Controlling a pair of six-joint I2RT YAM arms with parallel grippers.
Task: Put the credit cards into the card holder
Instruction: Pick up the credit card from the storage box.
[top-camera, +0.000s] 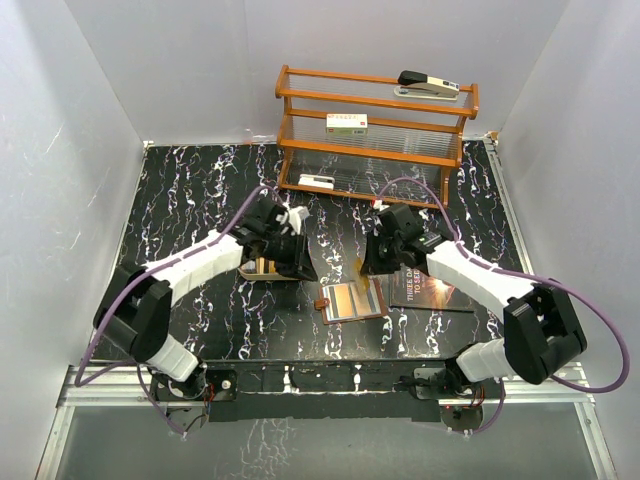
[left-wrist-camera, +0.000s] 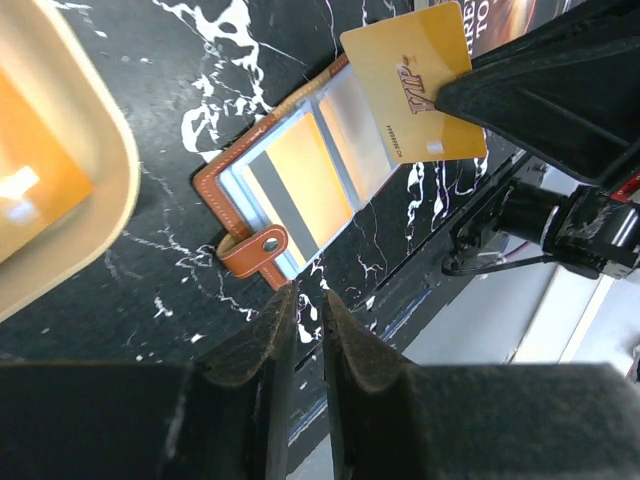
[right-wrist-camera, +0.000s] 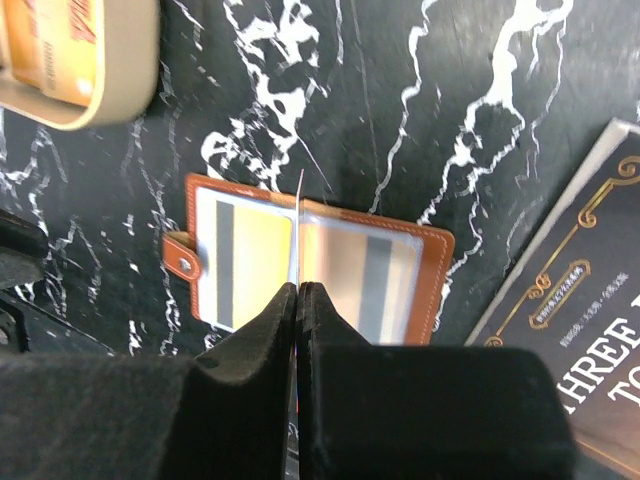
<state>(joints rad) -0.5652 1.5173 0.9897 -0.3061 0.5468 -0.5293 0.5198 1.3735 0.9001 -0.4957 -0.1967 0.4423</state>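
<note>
The card holder (top-camera: 352, 300) lies open on the black marble table, brown leather with clear pockets that hold cards; it also shows in the left wrist view (left-wrist-camera: 232, 178) and the right wrist view (right-wrist-camera: 435, 262). My right gripper (top-camera: 372, 264) is shut on a gold-orange credit card (left-wrist-camera: 415, 80), held on edge just above the wallet's middle fold; the card is seen edge-on in the right wrist view (right-wrist-camera: 300, 225). My left gripper (left-wrist-camera: 307, 295) is shut and empty, between the tan tray and the wallet's strap. Another gold card (left-wrist-camera: 25, 175) lies in the tan tray (top-camera: 262, 267).
A dark booklet (top-camera: 430, 290) with pale lettering lies right of the wallet, under my right arm. A wooden rack (top-camera: 372, 130) stands at the back with a stapler (top-camera: 428, 86) and white boxes (top-camera: 347, 123). Walls close in on both sides.
</note>
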